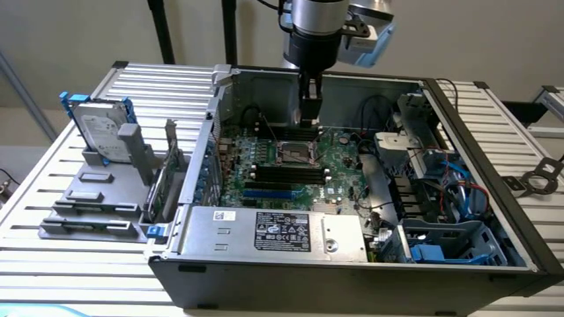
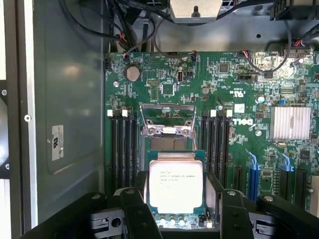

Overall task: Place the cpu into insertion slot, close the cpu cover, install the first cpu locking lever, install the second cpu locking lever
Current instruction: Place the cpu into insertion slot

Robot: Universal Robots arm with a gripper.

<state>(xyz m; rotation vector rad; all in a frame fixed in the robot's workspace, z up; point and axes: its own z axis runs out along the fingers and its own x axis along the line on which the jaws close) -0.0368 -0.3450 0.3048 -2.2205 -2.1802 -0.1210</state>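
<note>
- Pinching the cpu [image 2: 175,177] by two opposite edges, your hand [image 2: 178,196] has its dark fingers [image 2: 143,191] snug against either side, silvery top with printed text facing the wrist camera.
- You've got the chip hanging over the near part of the insertion slot [image 2: 167,144]. A strip of the socket's brownish contact field shows just beyond the chip's far edge. Whether the chip touches the socket yet, you cannot tell.
- Right behind that, the cpu cover [image 2: 167,117] stands swung up and open, its window frame tilted away from the socket.
- Flanking the socket on both sides you see the long black memory slots [image 2: 123,144], running parallel to the chip's gripped edges.
- Further back on the green motherboard [image 2: 199,84] sits a round coin battery [image 2: 132,73], and off to one side a finned silver heatsink [image 2: 290,123].
- Over to the exterior view: nearest the camera is the grey power supply [image 1: 264,231] inside the open computer case [image 1: 352,281].
- Past it, your hand [image 1: 308,125] hangs straight down over the insertion slot [image 1: 295,150].
- On the exterior view's left, outside the case, a hard drive [image 1: 99,129] stands upright on the slatted table [image 1: 79,264].
</note>
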